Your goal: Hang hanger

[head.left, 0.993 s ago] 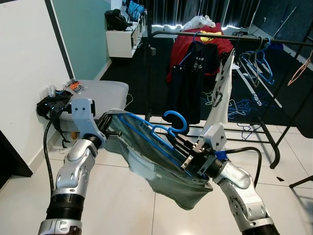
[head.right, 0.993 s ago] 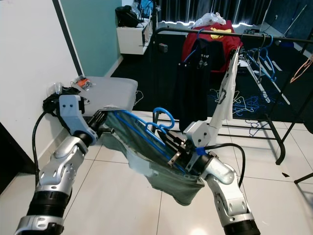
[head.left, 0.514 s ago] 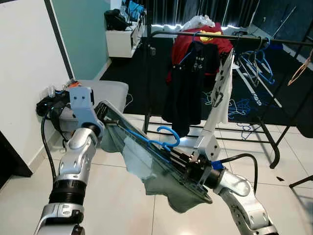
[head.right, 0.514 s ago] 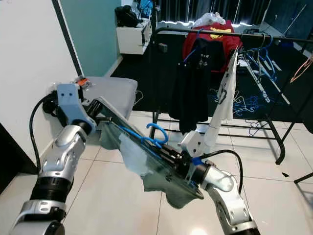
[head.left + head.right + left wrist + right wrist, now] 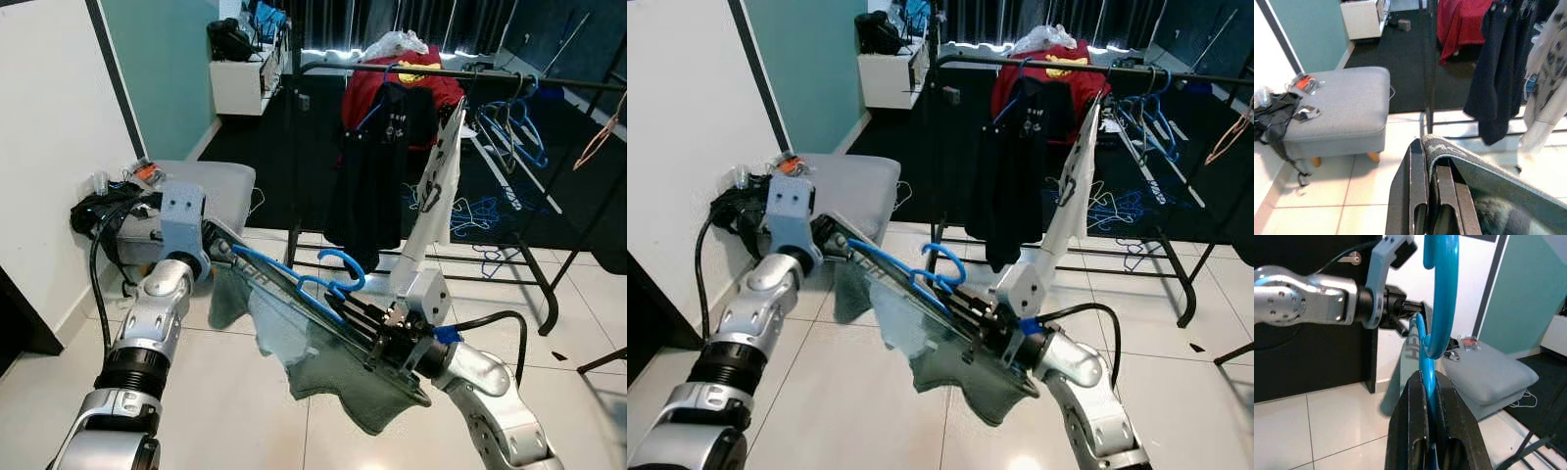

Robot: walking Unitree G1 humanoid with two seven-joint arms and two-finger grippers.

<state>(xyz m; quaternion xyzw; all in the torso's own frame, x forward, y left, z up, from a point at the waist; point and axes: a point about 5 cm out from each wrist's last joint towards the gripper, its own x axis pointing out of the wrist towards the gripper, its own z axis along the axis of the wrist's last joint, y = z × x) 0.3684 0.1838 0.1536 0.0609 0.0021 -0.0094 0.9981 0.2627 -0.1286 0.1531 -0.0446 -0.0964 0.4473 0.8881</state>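
A blue hanger [image 5: 294, 285] carries a grey-green garment [image 5: 328, 370] and is held slanting between my two arms, above the tiled floor. My left gripper [image 5: 223, 247] is shut on the garment's upper edge at the hanger's high end; in the left wrist view its fingers [image 5: 1418, 166] pinch the cloth [image 5: 1449, 154]. My right gripper [image 5: 364, 321] is shut on the blue hanger just below its hook [image 5: 343, 266]; the right wrist view has the hook [image 5: 1440, 289] rising from the closed fingers [image 5: 1413, 406]. The black clothes rail [image 5: 451, 73] stands beyond, apart from the hanger.
On the rail hang a dark garment [image 5: 377, 166] and a white one [image 5: 436, 186], with several blue hangers [image 5: 519, 122]. A grey ottoman [image 5: 206, 188] stands at the left by the wall. The rack's feet [image 5: 544, 294] rest on the tiles.
The hanger's right end has shifted a little, but it slants much as before. The garment, earlier stretched out, now hangs loose below it. Both grippers keep their hold.
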